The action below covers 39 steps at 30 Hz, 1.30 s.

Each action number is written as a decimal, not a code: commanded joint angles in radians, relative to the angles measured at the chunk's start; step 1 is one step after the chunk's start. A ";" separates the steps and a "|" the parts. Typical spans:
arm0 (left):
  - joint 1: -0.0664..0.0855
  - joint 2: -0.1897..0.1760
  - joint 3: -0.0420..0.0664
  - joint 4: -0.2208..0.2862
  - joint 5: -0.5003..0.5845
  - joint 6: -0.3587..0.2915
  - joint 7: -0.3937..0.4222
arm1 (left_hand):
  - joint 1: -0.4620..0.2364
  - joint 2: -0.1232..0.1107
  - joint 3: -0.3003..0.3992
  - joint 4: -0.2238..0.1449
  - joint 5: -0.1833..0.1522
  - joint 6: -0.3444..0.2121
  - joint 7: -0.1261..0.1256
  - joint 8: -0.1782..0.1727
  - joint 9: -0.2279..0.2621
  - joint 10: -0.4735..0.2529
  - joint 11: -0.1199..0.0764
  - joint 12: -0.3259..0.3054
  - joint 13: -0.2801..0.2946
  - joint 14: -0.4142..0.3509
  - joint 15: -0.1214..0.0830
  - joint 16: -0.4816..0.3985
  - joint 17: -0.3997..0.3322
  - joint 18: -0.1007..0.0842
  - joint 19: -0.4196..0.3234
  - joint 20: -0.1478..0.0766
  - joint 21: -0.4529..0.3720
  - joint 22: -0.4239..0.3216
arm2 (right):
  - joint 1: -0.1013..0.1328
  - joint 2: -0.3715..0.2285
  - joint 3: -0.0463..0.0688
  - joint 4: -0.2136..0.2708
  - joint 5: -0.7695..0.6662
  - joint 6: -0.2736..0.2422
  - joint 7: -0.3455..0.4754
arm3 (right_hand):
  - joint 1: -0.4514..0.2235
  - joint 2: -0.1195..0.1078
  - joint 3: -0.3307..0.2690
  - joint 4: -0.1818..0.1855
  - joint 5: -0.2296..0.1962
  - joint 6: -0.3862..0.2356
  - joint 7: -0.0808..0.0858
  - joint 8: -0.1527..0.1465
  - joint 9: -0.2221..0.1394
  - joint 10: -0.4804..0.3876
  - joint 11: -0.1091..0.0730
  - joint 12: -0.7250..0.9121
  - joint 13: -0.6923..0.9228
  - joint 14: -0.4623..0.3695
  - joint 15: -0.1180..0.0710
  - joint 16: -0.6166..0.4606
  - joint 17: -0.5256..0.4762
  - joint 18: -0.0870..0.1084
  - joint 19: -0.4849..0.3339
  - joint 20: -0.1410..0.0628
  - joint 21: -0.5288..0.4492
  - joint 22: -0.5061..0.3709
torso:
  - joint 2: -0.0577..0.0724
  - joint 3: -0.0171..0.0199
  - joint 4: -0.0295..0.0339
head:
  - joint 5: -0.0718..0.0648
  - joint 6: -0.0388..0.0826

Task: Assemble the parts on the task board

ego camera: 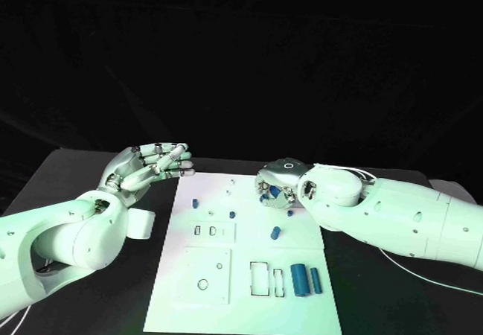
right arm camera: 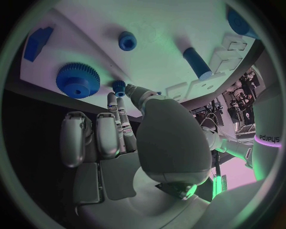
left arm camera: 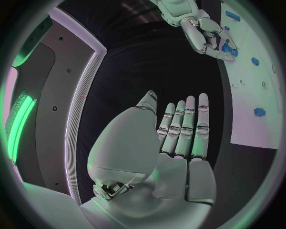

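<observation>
My right hand [ego camera: 275,187] hangs low over the far right part of the task board [ego camera: 247,287], fingers curled down toward a small blue gear [right arm camera: 78,80] and a smaller blue pinion [right arm camera: 119,86] just beside my fingertips [right arm camera: 132,89]. I cannot tell whether I already pinch a part; the fingers hide it. My left hand [ego camera: 151,166] waits with straight fingers, holding nothing, off the board's far left corner above the black surface [ego camera: 59,174]. To do this step well, I judge I should close on the small gear from above, keep it level, and seat it squarely without nudging the blue peg [ego camera: 275,231] lying nearer me. Two blue cylinders [ego camera: 305,279] rest near the board's right edge, well apart from my hand.
</observation>
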<state>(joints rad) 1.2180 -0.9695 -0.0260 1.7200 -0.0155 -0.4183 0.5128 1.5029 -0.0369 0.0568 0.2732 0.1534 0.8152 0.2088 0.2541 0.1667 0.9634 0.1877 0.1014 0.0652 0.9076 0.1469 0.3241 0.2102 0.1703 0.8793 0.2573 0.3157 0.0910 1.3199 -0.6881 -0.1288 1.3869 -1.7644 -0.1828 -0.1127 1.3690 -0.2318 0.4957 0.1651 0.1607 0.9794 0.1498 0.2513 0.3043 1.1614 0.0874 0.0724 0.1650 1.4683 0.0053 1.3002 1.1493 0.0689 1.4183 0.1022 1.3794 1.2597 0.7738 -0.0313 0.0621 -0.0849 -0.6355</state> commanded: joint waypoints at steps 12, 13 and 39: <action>0.001 0.000 0.001 0.001 -0.004 0.024 -0.005 | 0.004 -0.002 0.003 0.006 -0.004 0.000 0.034 -0.001 -0.001 0.001 0.006 -0.007 -0.001 0.004 0.004 -0.005 0.002 0.014 0.004 0.000 0.000 -0.002 | -0.002 0.001 -0.001 -0.009 -0.020 0.021 -0.010 | 0.021 0.016 0.047 -0.021 -0.043 0.016 -0.002 0.009 0.014 0.018 -0.001 -0.002 -0.008 0.027 0.002 0.014 0.002 -0.010 0.008 0.002 0.018 0.022 | 0.004 -0.0009 0.0021 | -0.001 -0.001; 0.001 0.000 0.001 0.001 -0.004 0.025 -0.006 | 0.004 -0.002 0.003 0.006 -0.004 0.000 0.034 -0.001 -0.001 0.001 0.006 -0.007 -0.001 0.004 0.004 -0.005 0.002 0.014 0.004 0.000 0.000 -0.002 | -0.002 0.001 -0.001 -0.009 -0.021 0.022 -0.010 | 0.022 0.015 0.049 -0.023 -0.043 0.017 -0.002 0.009 0.014 0.019 -0.001 -0.002 -0.009 0.027 0.002 0.014 0.001 -0.011 0.010 0.002 0.020 0.026 | 0.004 -0.0004 0.0019 | -0.001 -0.002; 0.001 0.003 0.001 -0.005 -0.004 0.030 -0.014 | 0.005 0.000 0.004 0.008 -0.005 -0.001 0.035 -0.003 -0.002 0.000 0.007 -0.010 -0.001 0.006 0.004 -0.006 0.003 0.014 0.007 0.000 0.000 -0.003 | -0.004 -0.013 0.001 0.030 -0.036 -0.193 -0.031 | 0.020 0.062 0.098 -0.072 -0.044 0.067 -0.029 0.067 0.085 0.099 -0.028 0.002 -0.007 0.033 -0.022 0.050 0.025 -0.039 0.078 -0.013 0.113 0.177 | 0.005 -0.0022 0.0025 | 0.003 0.005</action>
<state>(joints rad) 1.2181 -0.9688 -0.0260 1.7142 -0.0155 -0.4092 0.4948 1.5029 -0.0369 0.0596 0.2760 0.1535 0.8152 0.2088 0.2541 0.1654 0.9634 0.1878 0.0959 0.0653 0.9081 0.1475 0.3241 0.2114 0.1700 0.8792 0.2573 0.3156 0.0894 1.3164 -0.7006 -0.1287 1.4118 -1.7778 -0.2913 -0.1253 1.3785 -0.1822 0.5916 0.1013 0.1070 1.0452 0.1194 0.3152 0.3854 1.2389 0.0744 0.0761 0.1570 1.4666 -0.0113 1.3467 1.1750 0.0373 1.4666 0.0932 1.4892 1.3080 0.7782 -0.0328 0.0644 -0.0851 -0.6384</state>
